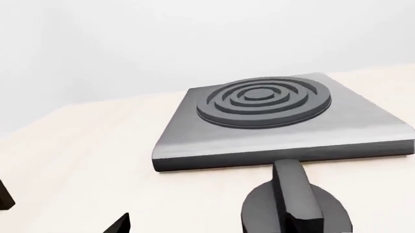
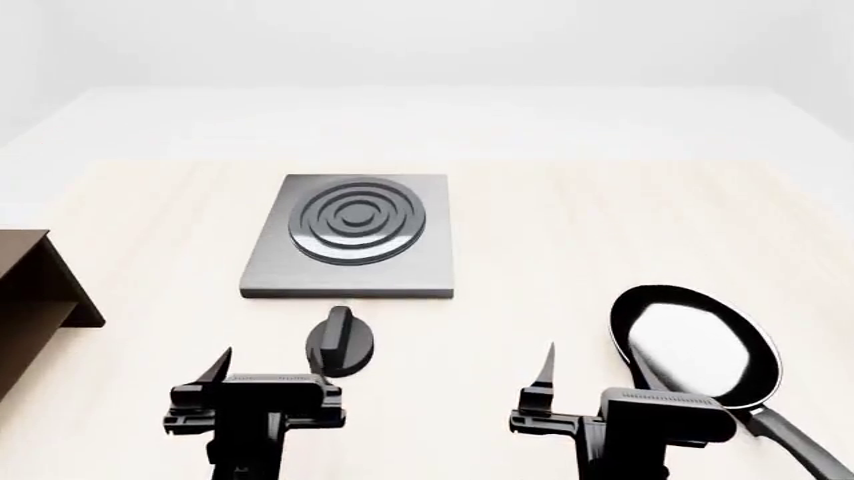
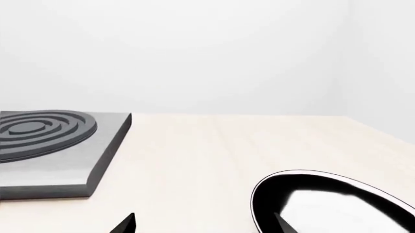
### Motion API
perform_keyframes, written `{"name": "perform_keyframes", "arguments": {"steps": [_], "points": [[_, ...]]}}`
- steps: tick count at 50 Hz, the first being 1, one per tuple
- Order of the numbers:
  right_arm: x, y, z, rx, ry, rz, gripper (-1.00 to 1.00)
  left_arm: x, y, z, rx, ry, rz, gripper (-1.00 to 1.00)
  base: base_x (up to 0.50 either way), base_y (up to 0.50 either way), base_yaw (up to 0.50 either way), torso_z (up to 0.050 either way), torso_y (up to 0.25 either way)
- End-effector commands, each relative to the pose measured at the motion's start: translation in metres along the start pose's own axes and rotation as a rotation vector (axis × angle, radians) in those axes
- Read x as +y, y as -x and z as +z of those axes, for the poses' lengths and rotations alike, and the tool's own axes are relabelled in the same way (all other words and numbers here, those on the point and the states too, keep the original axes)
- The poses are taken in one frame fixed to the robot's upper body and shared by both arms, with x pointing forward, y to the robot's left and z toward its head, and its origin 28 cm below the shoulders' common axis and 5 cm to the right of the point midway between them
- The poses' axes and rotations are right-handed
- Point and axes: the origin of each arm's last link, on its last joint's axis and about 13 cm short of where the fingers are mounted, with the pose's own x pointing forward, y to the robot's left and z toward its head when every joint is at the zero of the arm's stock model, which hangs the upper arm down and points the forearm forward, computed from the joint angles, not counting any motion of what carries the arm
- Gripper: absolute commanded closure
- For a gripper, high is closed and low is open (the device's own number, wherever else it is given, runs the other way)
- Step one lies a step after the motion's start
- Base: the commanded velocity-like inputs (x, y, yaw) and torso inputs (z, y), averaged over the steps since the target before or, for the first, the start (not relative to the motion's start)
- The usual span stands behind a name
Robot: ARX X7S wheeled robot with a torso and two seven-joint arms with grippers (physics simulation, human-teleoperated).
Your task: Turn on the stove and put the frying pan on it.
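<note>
Setting: a simulated kitchen mock-up, rendered, not a real room. Evidence: a pale wood-grain bench (image 2: 561,240) carries cookware only. A flat dark-grey stove (image 2: 352,240) with concentric raised rings sits on it, with a separate round black knob (image 2: 339,342) just in front. A glossy black frying pan (image 2: 697,345) lies well apart from the slab. A brown wooden shelf (image 2: 34,290) stands at the bench's edge. Surroundings are plain white, featureless walls with flat, even lighting.
</note>
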Motion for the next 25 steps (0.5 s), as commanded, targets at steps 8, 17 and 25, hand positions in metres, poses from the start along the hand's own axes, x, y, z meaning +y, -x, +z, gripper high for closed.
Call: {"name": "perform_keyframes", "arguments": {"steps": [8,17,25], "points": [[-0.001,-0.002,0.001,0.011,-0.015,-0.001,-1.0,0.004,-0.035,-0.021,0.074,-0.029,0.065,-1.0,0.0,0.0,0.0,0.0,0.0],[0.0,-0.001,-0.002,0.016,-0.017,0.006,-1.0,-0.002,-0.042,-0.025,0.085,-0.051,0.058,-1.0,0.0,0.0,0.0,0.0,0.0],[0.0,0.001,-0.003,0.022,-0.022,0.015,-1.0,-0.009,-0.045,-0.022,0.077,-0.063,0.024,-1.0,0.0,0.0,0.0,0.0,0.0]]}}
